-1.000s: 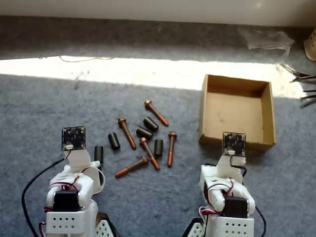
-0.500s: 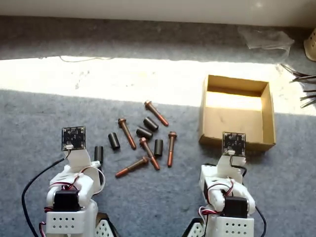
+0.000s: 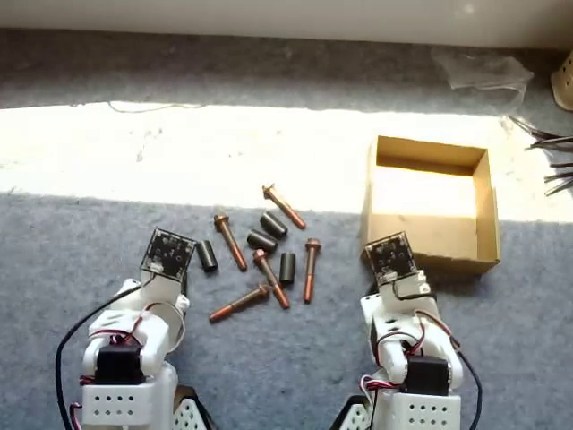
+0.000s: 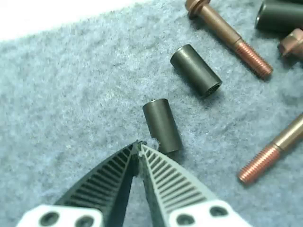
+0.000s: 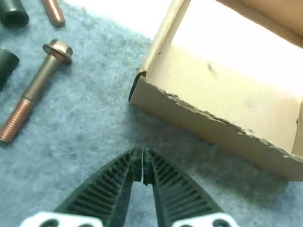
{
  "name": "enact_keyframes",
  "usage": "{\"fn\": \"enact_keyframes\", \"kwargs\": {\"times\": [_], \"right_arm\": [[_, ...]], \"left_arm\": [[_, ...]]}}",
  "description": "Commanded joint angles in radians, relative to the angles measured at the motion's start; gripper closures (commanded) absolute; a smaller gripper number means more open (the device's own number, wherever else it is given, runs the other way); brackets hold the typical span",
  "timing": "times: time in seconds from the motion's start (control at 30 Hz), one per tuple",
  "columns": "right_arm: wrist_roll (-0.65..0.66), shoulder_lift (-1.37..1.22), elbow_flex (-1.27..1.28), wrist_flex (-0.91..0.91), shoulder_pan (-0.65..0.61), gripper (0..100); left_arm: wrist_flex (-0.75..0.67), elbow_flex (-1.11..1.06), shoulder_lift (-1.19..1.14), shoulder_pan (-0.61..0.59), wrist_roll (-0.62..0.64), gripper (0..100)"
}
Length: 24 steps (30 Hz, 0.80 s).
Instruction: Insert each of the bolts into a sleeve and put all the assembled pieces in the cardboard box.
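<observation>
Since no bolt has yet gone into a sleeve, every part lies loose on the grey-carpeted worktop (image 3: 72, 269). Farthest left, the left pincer (image 4: 138, 144) hangs low with its jaws pressed together and nothing between them. Its tips are just beside the end of a black sleeve (image 4: 162, 125) lying on its side (whether they touch it I cannot tell). That stance reads as lining up for a first pick, and the jaws would have to part before any grasp. Next across, in the high view, five copper-coloured bolts (image 3: 270, 278) and four more sleeves (image 3: 261, 240) lie scattered between the two arms. That probably keeps them within reach of either arm. Further right, the right pincer (image 5: 142, 152) is likewise closed and empty, just short of the near wall of the cardboard box (image 5: 199, 124), with one bolt (image 5: 35, 82) off to its side. The box stands open-topped and holds no assembled pieces, ready to receive them. No print is legible on the box or the parts
</observation>
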<state>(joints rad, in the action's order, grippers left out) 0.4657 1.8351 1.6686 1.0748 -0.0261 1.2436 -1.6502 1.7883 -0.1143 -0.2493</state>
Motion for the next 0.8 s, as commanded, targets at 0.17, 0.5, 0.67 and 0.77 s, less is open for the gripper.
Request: {"fn": "enact_keyframes", "kwargs": {"times": [0.17, 0.5, 0.67, 0.77], "right_arm": [[0.026, 0.002, 0.110, -0.030, 0.012, 99.1], [0.034, -0.007, -0.171, 0.180, 0.013, 98.8], [0.066, -0.008, -0.305, 0.219, 0.013, 98.8], [0.080, -0.018, -0.315, 0.220, 0.013, 98.8]], "left_arm": [[-0.018, 0.254, -0.025, -0.147, -0.071, 99], [-0.025, 0.506, -0.429, -0.153, -0.071, 99], [-0.025, 0.648, -0.657, -0.153, -0.071, 99], [-0.025, 0.697, -0.766, -0.153, -0.069, 99]]}}
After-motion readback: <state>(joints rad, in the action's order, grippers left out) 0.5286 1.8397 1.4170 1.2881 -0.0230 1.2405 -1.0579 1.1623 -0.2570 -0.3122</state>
